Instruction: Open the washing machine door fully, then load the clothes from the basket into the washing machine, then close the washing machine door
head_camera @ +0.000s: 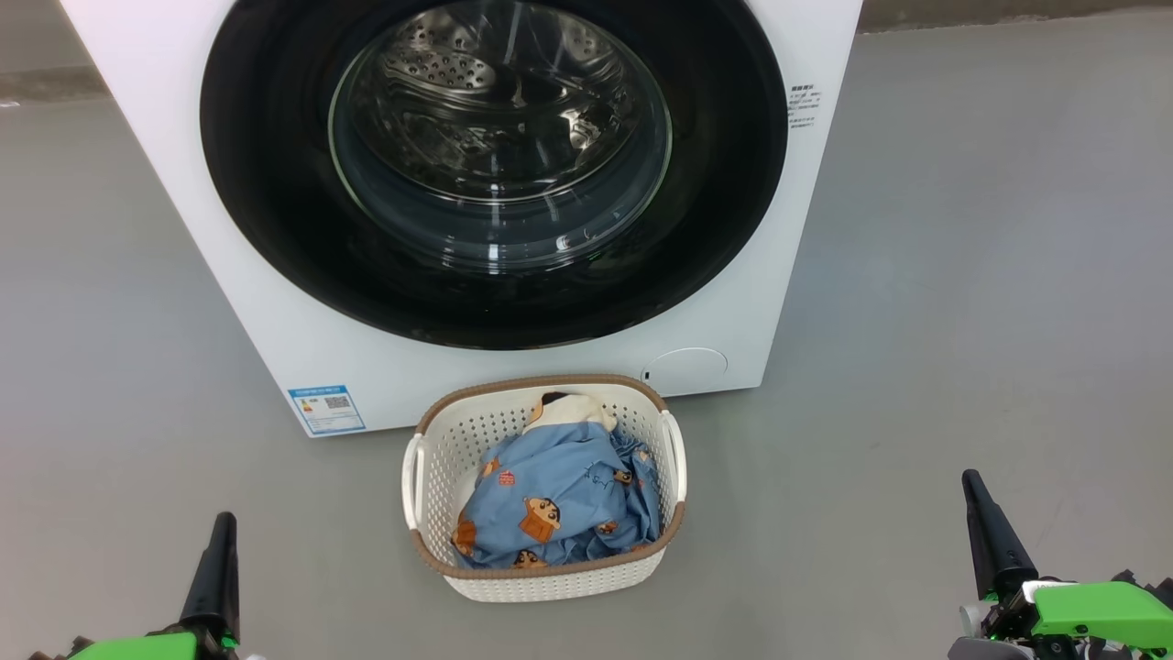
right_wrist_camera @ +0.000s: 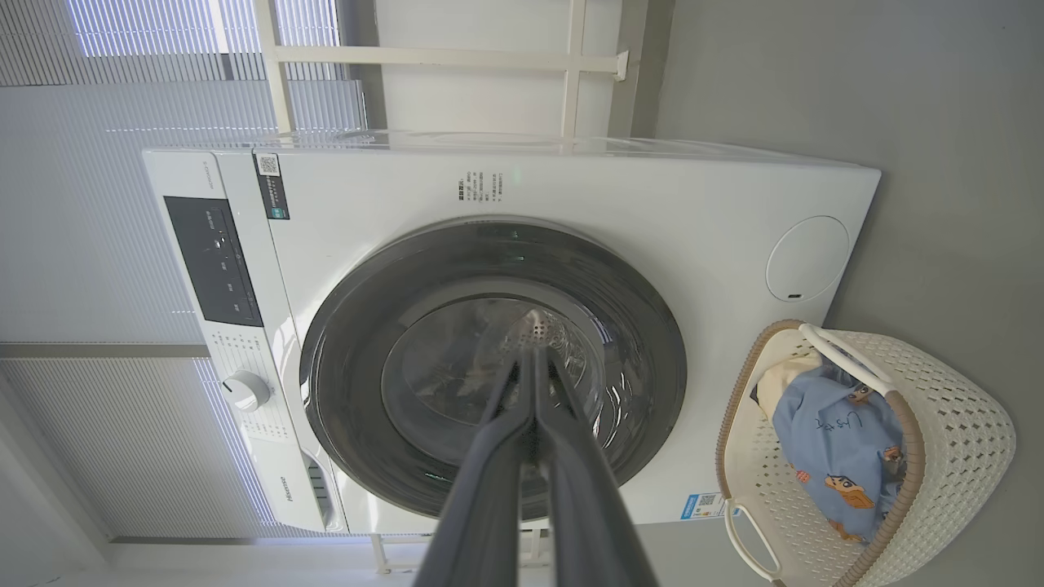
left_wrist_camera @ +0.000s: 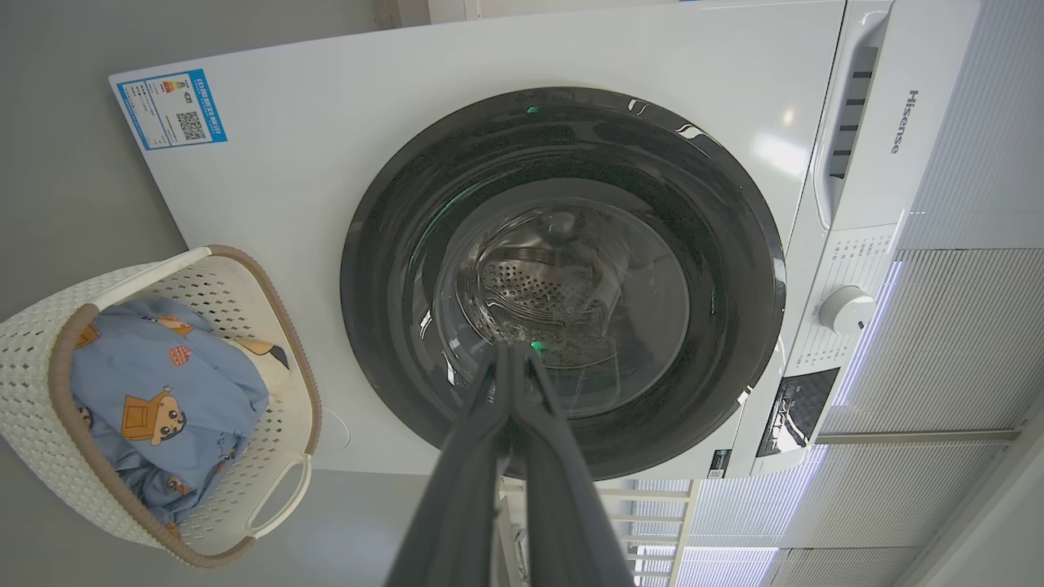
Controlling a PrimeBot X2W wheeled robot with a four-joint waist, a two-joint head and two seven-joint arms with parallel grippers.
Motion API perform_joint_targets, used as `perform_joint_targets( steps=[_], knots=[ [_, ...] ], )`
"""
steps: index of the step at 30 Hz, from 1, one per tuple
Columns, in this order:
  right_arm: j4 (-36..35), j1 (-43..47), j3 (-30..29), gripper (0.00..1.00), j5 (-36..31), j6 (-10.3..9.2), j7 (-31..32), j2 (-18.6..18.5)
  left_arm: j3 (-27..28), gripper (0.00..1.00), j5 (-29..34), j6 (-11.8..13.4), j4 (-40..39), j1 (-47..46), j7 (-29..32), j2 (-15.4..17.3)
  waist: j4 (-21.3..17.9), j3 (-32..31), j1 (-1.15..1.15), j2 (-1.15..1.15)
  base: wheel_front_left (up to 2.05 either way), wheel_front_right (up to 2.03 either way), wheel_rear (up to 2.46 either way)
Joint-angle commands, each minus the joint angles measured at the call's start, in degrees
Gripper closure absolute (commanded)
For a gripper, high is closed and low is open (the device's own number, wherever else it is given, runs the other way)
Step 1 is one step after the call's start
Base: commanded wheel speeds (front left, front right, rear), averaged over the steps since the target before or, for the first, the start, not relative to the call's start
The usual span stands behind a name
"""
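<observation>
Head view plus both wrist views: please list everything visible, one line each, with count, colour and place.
washing machine: one, white, standing on the floor ahead
door: one, black ring with clear glass, shut on the machine's front
sticker: one, blue, machine's lower left corner
round flap: one, white, machine's lower right
dial: one, white, on the control strip
basket: one, cream with brown rim, on the floor before the machine
clothes: a heap, light blue with orange-brown figures plus a cream piece, inside the basket
floor: grey
left pincer: one, dark, shut, lower left
right pincer: one, dark, shut, lower right
</observation>
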Motion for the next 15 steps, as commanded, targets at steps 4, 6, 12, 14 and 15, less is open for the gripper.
perform_joint_targets(
  steps=[4,6,12,14,15],
  knots=[
    [-1.4,-2.27,1.58,1.0,0.27,-0.08,0.42,-0.29,1.77,1.0,0.24,-0.61,-0.95,-2.25,0.17,0.94,0.0,0.0,0.0,0.0,0.0,0.0,0.0],
    [-1.4,-2.27,1.58,1.0,0.27,-0.08,0.42,-0.29,1.77,1.0,0.24,-0.61,-0.95,-2.25,0.17,0.94,0.0,0.0,0.0,0.0,0.0,0.0,0.0],
    [-1.4,-2.27,1.58,1.0,0.27,-0.08,0.42,-0.29,1.77,1.0,0.24,-0.61,-0.95,-2.25,0.17,0.94,0.0,0.0,0.0,0.0,0.0,0.0,0.0],
    [-1.4,-2.27,1.58,1.0,0.27,-0.08,0.42,-0.29,1.77,1.0,0.24,-0.61,-0.95,-2.25,0.17,0.94,0.0,0.0,0.0,0.0,0.0,0.0,0.0],
    [-1.4,-2.27,1.58,1.0,0.27,-0.08,0.42,-0.29,1.77,1.0,0.24,-0.61,-0.95,-2.25,0.17,0.94,0.0,0.0,0.0,0.0,0.0,0.0,0.0]
  ],
)
